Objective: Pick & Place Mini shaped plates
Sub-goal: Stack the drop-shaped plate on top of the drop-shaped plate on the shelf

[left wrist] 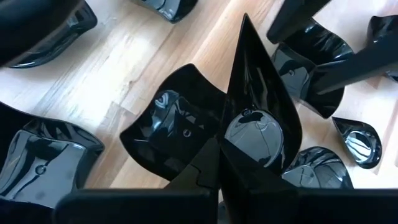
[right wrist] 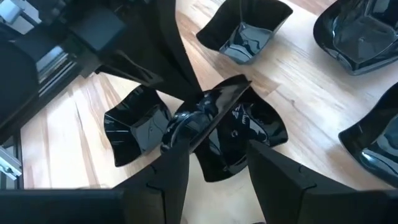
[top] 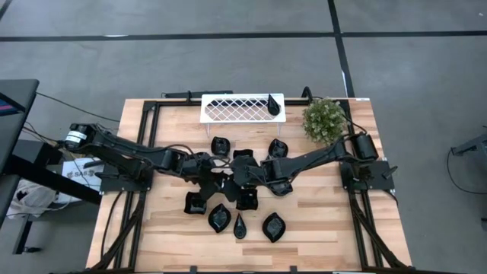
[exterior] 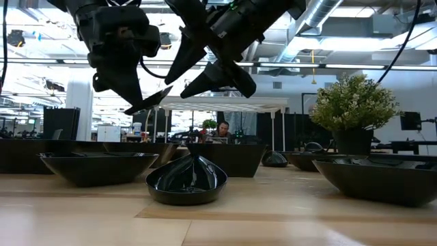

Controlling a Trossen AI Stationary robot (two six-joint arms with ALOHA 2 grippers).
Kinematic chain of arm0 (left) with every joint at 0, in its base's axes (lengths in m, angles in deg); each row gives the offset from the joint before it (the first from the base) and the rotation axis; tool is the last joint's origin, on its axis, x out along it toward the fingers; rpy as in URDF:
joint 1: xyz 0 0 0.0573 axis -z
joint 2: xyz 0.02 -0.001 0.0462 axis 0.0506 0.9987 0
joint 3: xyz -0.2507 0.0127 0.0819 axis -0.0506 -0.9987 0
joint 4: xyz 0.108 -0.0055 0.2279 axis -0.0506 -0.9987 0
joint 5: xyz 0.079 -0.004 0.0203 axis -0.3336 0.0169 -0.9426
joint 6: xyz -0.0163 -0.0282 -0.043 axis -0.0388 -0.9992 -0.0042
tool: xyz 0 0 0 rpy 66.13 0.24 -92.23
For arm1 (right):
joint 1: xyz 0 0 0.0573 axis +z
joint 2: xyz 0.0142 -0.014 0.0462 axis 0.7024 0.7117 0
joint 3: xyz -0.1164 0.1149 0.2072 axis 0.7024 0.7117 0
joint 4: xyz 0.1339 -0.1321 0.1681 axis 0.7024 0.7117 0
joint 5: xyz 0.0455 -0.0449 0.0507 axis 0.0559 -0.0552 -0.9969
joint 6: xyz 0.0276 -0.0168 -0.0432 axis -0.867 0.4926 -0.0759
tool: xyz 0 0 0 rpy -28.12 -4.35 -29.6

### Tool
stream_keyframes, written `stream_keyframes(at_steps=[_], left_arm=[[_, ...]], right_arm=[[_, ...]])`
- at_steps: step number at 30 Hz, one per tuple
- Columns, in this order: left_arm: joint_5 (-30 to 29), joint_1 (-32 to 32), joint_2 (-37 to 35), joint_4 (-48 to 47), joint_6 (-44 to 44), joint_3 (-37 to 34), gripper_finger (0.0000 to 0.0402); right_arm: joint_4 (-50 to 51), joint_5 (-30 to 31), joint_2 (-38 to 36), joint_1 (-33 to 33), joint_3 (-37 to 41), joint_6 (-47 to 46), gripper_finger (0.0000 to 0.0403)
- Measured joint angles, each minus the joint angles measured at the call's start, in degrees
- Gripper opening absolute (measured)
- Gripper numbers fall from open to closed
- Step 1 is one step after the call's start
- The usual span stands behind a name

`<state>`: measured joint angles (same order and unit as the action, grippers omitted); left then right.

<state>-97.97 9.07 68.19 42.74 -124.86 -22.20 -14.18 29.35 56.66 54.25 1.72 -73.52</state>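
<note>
Held teardrop plate (left wrist: 261,118) half-hidden by L gripper (left wrist: 217,165)

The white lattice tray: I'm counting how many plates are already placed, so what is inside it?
Inside the white lattice tray the high view shows one black teardrop plate, at its right end. The rest of the lattice shows bare. Nothing covers the tray from above.

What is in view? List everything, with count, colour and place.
table: one, light wood.
lattice tray: one, white, far edge, centre.
potted plant: one, green, right of the tray.
mini plates: roughly ten, glossy black, scattered mid-table.
tray plate: one, black, teardrop, in the tray.
held plate: one, black, above mid-table.
person: one, far behind the table.
left gripper: black, fingers shut on the held plate.
right gripper: black, facing it, fingers open.
</note>
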Motion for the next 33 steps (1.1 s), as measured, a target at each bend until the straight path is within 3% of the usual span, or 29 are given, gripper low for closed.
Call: stream_keyframes(at_steps=[33], left_arm=[[1.49,0.48,-0.66,5.63,-0.26,0.0,0.0004]], right_arm=[[-1.71,-1.25,-0.04,-1.07,0.0,-2.24,0.0146]])
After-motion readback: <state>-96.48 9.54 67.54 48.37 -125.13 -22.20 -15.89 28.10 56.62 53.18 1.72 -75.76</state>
